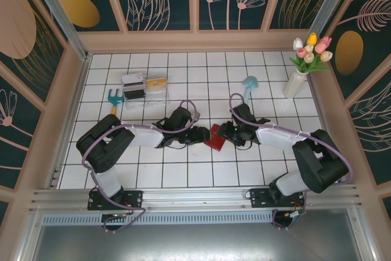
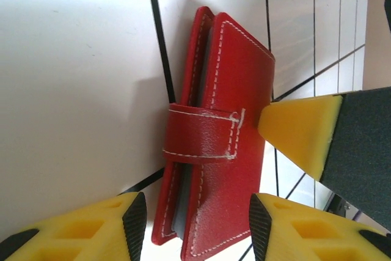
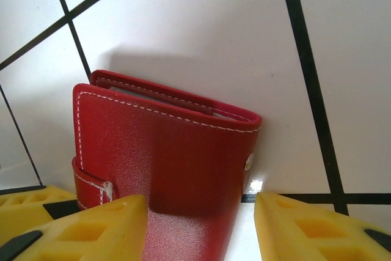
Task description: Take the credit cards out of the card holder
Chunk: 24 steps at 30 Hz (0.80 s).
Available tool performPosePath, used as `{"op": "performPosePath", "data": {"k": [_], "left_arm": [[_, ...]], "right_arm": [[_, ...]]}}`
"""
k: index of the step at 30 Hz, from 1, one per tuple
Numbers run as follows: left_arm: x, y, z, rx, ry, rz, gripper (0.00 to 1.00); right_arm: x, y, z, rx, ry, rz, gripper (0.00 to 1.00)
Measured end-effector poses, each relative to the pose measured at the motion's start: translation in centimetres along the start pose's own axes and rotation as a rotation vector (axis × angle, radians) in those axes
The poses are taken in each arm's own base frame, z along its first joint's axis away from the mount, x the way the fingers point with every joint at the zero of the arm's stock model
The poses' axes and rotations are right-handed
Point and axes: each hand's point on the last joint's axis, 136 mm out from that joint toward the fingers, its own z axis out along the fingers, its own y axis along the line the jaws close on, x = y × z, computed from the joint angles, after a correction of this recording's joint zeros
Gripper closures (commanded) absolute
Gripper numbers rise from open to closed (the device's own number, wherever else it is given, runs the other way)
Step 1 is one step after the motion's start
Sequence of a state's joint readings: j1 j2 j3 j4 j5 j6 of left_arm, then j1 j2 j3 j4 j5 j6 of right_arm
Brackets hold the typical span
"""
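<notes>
The card holder (image 1: 215, 138) is a red folding wallet, folded shut with its snap tab (image 2: 201, 136) fastened, and it lies tilted on the white tiles between my two grippers. My left gripper (image 2: 197, 227) is open and straddles the holder's near end, with a sliver of gap at its left pad. My right gripper (image 3: 198, 227) is open too. One of its fingers (image 3: 116, 224) overlaps the holder's red cover (image 3: 177, 157), and the other stands clear of the edge. One right fingertip (image 2: 299, 132) touches the holder beside the tab. The credit cards are hidden inside; a grey-blue edge (image 2: 181, 209) shows between the covers.
A clear plastic box (image 1: 145, 88) stands at the back left with a teal toy fork (image 1: 114, 97) beside it. A pale blue toy shovel (image 1: 249, 82) and a white vase of tulips (image 1: 298, 80) stand at the back right. Low walls ring the tiled floor.
</notes>
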<state>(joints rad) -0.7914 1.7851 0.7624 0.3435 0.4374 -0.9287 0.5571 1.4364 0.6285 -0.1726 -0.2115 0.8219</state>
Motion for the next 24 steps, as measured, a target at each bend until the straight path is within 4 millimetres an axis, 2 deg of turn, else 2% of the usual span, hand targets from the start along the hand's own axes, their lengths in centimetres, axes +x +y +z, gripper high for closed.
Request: {"op": "performPosePath", "data": {"k": [3, 8, 24], "left_arm": [[-0.4, 0.6, -0.1, -0.032, -0.024, -0.002, 0.54], [-0.9, 0.0, -0.5, -0.023, -0.050, 0.007, 0.57], [0.5, 0.5, 0.2, -0.022, 0.024, 0.005, 0.58]], "right_arm": [[0.1, -0.1, 0.0, 0.002, 0.001, 0.001, 0.49], [0.0, -0.1, 0.0, 0.002, 0.001, 0.005, 0.50], [0.2, -0.3, 0.2, 0.002, 0.002, 0.026, 0.54]]}}
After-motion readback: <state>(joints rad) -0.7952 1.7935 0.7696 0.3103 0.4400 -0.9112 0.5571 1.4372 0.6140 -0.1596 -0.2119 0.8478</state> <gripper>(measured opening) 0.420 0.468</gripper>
